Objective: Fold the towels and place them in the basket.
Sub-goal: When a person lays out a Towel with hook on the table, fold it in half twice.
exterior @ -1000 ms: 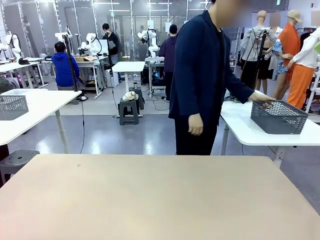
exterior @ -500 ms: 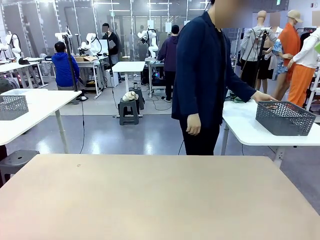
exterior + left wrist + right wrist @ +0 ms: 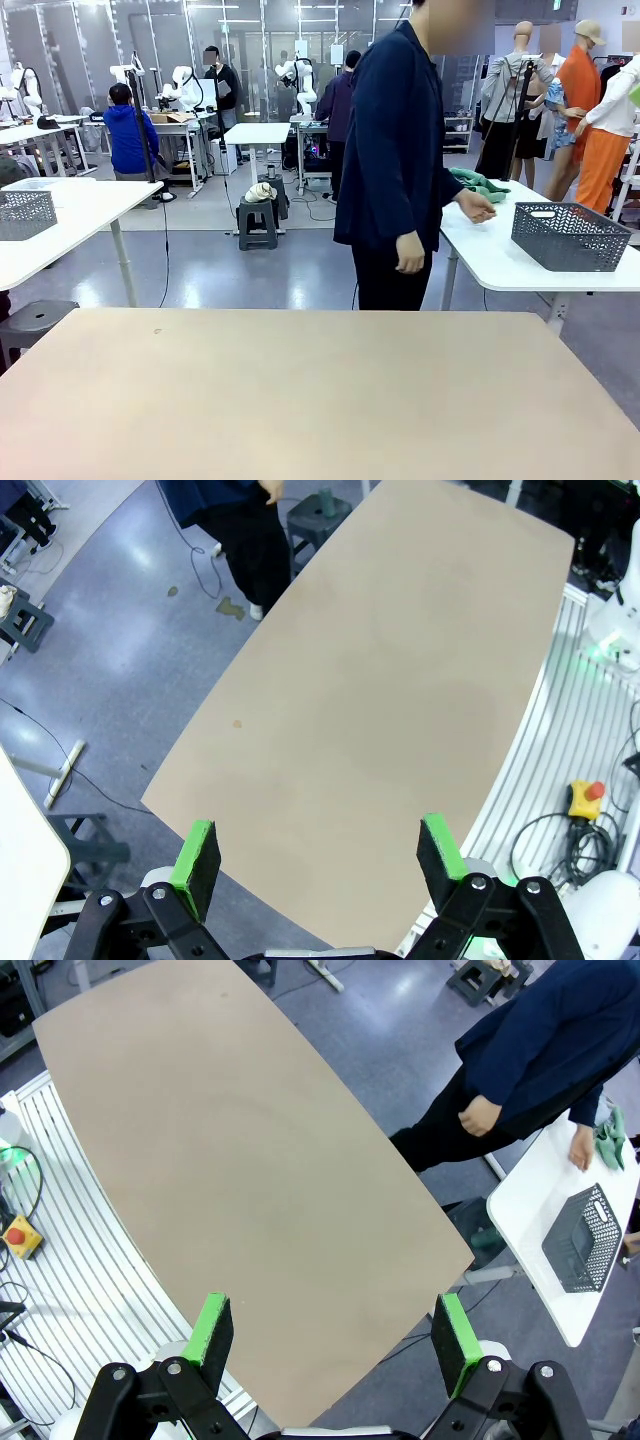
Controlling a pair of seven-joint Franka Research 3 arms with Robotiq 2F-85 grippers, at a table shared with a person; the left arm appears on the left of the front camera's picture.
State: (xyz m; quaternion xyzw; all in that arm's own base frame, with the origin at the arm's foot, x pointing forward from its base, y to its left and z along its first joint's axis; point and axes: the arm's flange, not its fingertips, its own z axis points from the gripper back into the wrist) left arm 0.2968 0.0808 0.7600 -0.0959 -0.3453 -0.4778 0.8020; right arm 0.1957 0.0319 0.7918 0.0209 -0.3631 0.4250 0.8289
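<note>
Closest to me, the left gripper (image 3: 318, 852) hangs high over the near end of the tan table (image 3: 380, 700) with its green pads (image 3: 196, 862) spread wide and nothing between them. The right gripper (image 3: 332, 1328) is the same on its side: jaws wide apart, holding nothing, looking down on the bare tabletop.

From the front camera I see the tan surface stretch away from me with no cloth on it. Beyond its far edge a person (image 3: 395, 160) in a dark jacket stands on the floor, turned toward a white side table (image 3: 500, 265) to my right. One hand (image 3: 410, 262) hangs at the hip; the other hand (image 3: 478, 207) is held out over that side table, just beside a loose heap of green towels (image 3: 480, 184) at its far end. I cannot tell if the fingers touch the cloth.

The basket (image 3: 568, 236) sits on the same white table, farther right, apart from the towels and well away from both grippers.
</note>
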